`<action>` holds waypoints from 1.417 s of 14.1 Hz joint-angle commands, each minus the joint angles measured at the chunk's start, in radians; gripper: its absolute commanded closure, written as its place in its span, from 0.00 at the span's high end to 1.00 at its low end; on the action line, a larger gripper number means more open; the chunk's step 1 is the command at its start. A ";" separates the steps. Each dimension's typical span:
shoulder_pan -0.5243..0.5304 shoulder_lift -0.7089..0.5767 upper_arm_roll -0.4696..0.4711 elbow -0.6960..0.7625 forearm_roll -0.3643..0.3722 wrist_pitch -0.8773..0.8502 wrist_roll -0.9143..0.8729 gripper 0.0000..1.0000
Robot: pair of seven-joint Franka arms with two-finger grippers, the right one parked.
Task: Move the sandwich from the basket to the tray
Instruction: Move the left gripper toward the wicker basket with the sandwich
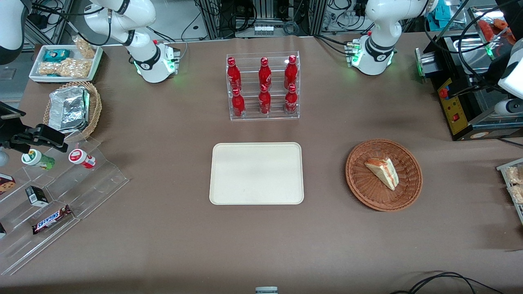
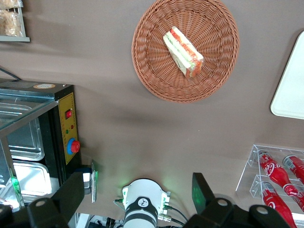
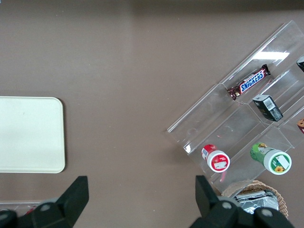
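Observation:
The sandwich [image 1: 382, 171] [image 2: 183, 51], a white-bread wedge with orange-red and green layers, lies on its side in the round reddish-brown wicker basket [image 1: 355, 179] [image 2: 152, 71]. The cream rectangular tray [image 1: 256, 173] [image 2: 292, 90] [image 3: 28, 135] lies flat beside the basket, toward the parked arm's end, with nothing on it. My left gripper [image 2: 137, 185] hangs high above the table near its arm's base, farther from the front camera than the basket and well apart from it. Its fingers [image 2: 197, 187] are open and hold nothing.
A clear rack of red bottles [image 1: 263, 87] [image 2: 278, 178] stands farther from the front camera than the tray. A black box with red buttons [image 1: 453, 106] [image 2: 66, 128] sits near the working arm. Snack trays [image 1: 512, 183] [image 1: 65, 61], a tan foil-packet basket [image 1: 73, 108] and an acrylic display [image 1: 61, 192] line the table ends.

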 commanded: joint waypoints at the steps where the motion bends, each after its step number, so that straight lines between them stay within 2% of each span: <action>1: 0.009 0.026 -0.004 0.028 -0.009 0.028 0.016 1.00; 15: 0.004 0.023 -0.008 0.022 -0.011 0.065 0.014 1.00; 20: 0.003 0.152 -0.008 0.007 -0.012 0.083 -0.001 1.00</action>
